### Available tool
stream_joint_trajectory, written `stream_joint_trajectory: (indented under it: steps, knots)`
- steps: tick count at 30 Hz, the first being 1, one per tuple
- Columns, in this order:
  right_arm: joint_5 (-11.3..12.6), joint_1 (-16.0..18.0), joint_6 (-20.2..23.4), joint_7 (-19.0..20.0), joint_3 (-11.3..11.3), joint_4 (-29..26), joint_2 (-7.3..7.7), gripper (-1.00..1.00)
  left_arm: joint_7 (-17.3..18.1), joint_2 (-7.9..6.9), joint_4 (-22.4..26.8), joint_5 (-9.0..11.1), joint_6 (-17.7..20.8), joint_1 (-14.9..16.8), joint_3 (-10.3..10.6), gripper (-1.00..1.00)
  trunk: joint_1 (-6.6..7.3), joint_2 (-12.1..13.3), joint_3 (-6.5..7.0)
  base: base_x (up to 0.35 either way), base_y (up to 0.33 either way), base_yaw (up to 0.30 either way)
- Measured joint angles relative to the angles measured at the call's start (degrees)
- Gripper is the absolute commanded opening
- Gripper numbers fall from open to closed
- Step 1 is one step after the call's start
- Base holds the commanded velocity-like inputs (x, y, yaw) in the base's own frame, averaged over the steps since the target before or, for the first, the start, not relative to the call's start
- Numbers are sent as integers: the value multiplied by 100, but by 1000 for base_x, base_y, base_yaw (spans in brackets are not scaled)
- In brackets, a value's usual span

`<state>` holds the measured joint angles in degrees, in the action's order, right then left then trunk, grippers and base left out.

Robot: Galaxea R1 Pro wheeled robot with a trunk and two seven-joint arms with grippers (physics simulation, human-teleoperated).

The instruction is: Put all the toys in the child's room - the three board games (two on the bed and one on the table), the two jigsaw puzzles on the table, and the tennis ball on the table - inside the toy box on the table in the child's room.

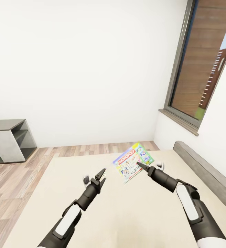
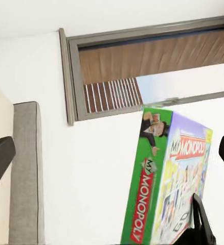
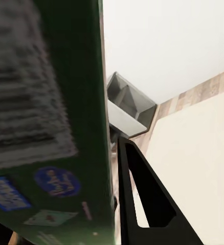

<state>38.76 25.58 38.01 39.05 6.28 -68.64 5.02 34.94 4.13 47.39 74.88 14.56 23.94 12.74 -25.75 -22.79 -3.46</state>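
The right gripper (image 1: 141,166) holds the Monopoly box (image 1: 132,162) above the bed (image 1: 126,213), its fingers pinching the box's edge so that the box hangs in the air, tilted, with its printed face turned up toward the head camera. In the right wrist view the box (image 3: 45,117) fills the near side, its dark green edge and blurred small print close to the lens, and one black finger (image 3: 145,199) lies right against that edge. From the left wrist the same box (image 2: 165,178) shows upright — green spine with the red and white name, a pale face with the logo — and a dark fingertip (image 2: 201,222) of the other arm grips its lower corner. The left gripper (image 1: 100,174) hovers over the mattress beside the box, apart from it, with its fingers spread and nothing between them. The bed has a plain beige top and a low grey headboard (image 1: 205,175) along the robot's right. Beyond the bed lies a wood-plank floor (image 1: 16,179), a white wall (image 1: 85,69) and, at the left, a low grey shelf unit (image 1: 9,141) with a small yellow thing on top, too small to make out. A tall dark-framed window (image 1: 202,65) stands in the right wall, showing brown boards outside.
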Motion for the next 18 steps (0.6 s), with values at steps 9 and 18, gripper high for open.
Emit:
stream_joint_trajectory:
  steps: [9, 18]
  knots:
    - [-57, 166, 44, -13, 209, -36, 59, -100, -18, -746, 199, 6, 26, -248, -236, 100, 0, 0, 0, 0, 0, 0]
    - [-395, 216, 10, 5, 227, -21, 63, -100, -16, -1320, 351, -36, 50, -462, -477, 100, 0, 0, 0, 0, 0, 0]
